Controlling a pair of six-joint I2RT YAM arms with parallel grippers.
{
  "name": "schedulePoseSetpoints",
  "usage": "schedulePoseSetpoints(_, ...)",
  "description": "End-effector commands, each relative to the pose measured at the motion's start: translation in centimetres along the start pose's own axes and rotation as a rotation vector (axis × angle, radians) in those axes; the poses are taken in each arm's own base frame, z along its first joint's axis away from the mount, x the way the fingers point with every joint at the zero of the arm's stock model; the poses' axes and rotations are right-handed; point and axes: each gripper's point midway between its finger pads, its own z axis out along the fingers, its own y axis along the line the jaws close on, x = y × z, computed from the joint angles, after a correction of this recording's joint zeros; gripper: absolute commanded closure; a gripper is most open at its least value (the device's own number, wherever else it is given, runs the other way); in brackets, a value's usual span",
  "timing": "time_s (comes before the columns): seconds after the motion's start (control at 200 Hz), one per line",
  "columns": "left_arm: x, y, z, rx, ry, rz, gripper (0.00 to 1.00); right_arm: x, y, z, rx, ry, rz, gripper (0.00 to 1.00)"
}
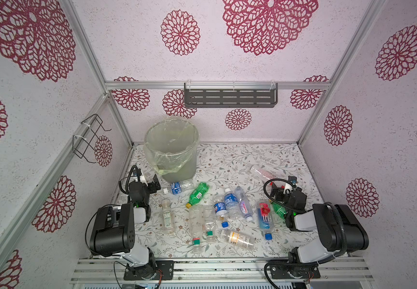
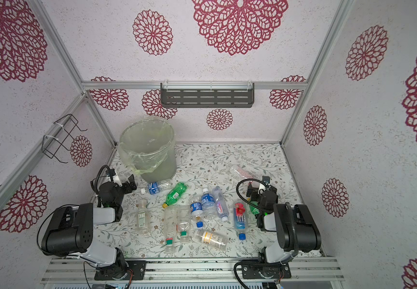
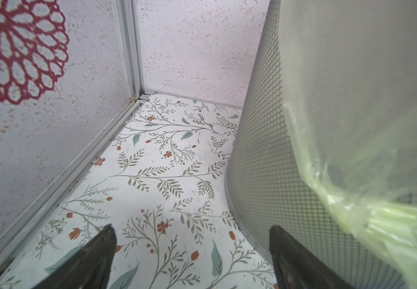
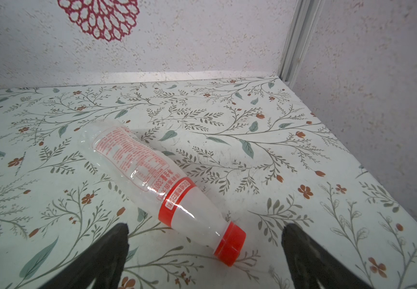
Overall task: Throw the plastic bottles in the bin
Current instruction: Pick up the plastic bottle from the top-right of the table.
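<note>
The plastic bottles (image 1: pixel 231 204) lie on their sides across the near middle of the table (image 1: pixel 227 160), mostly clear, two green. A red-capped bottle (image 4: pixel 172 190) lies before my right gripper (image 4: pixel 206 225), which is spread wide and holds nothing. My left gripper (image 3: pixel 191 227), likewise spread, sits beside the bag-lined bin (image 1: pixel 180 170) at far left, which seems empty.

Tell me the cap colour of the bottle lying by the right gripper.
The bottle has a red cap, clearest in the right wrist view.
</note>
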Motion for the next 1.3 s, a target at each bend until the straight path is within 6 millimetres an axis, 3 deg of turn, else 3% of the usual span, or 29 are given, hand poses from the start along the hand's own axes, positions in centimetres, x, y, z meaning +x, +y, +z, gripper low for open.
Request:
schedulePoseSetpoints(0.0, -1.1, 0.1, -0.1, 0.002, -0.032, 0.007, 0.03, -2.2, -0.2, 0.1, 0.013, -0.068, -0.012, 0.01)
schedulePoseSetpoints(0.545, -1.2, 0.0, -0.1, -0.009, -0.031, 0.015, 0.03, -2.7, 0.0, -0.5, 0.001, -0.092, -0.012, 0.01)
schedulePoseSetpoints(0.815, -2.3, 2.1, -1.6, -0.146, -0.083, -0.031, 0.03, -4.3, 0.0, -1.0, 0.008, -0.086, -0.020, 0.01)
schedulePoseSetpoints(1.161, -4.9, 4.5, -4.3, -0.427, -0.028, -0.135, 0.03, -7.9, 0.4, 0.7, 0.006, 0.017, 0.011, 0.01)
schedulePoseSetpoints(1.296, -6.0, 4.4, -5.4, -0.457, -0.038, -0.203, 0.03, -8.0, 1.6, 2.9, -0.049, 0.212, 0.017, 0.01)
